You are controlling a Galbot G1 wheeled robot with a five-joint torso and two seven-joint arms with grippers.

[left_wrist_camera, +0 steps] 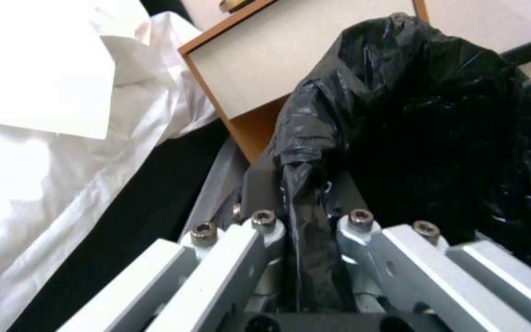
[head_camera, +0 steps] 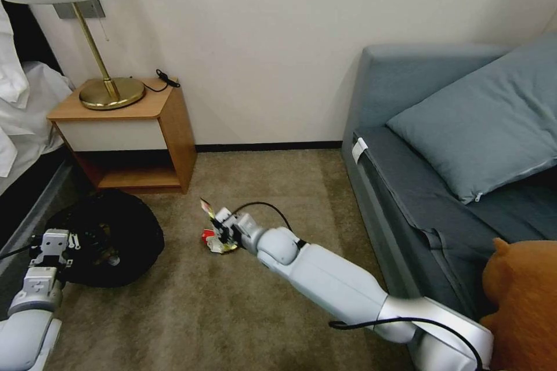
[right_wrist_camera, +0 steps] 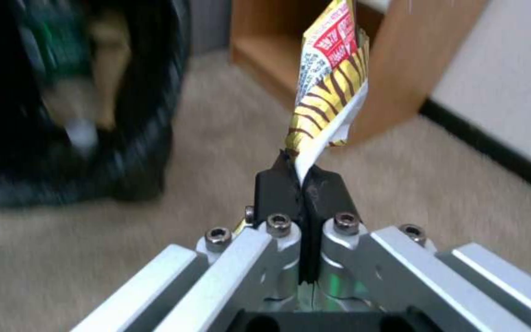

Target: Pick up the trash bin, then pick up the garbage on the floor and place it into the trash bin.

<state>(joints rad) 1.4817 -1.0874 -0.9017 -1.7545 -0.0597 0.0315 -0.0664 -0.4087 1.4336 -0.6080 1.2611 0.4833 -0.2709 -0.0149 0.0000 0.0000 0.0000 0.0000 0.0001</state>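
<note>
The yellow striped wrapper (right_wrist_camera: 330, 87) is showing a red label with white printing and small print beside it, all too blurred to be making out any words

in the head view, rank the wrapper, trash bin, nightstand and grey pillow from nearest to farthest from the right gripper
1. wrapper: pinched in the right gripper.
2. trash bin: held up by the left gripper, to the robot's left.
3. nightstand: by the wall beyond the bin.
4. grey pillow: on the sofa, far right.

Beige carpet (head_camera: 191, 307), cream wall (head_camera: 261, 40), wooden nightstand (head_camera: 130, 133) with brass lamp (head_camera: 96, 40), grey-blue sofa (head_camera: 441, 185), seemingly a bed (head_camera: 23, 122).
</note>
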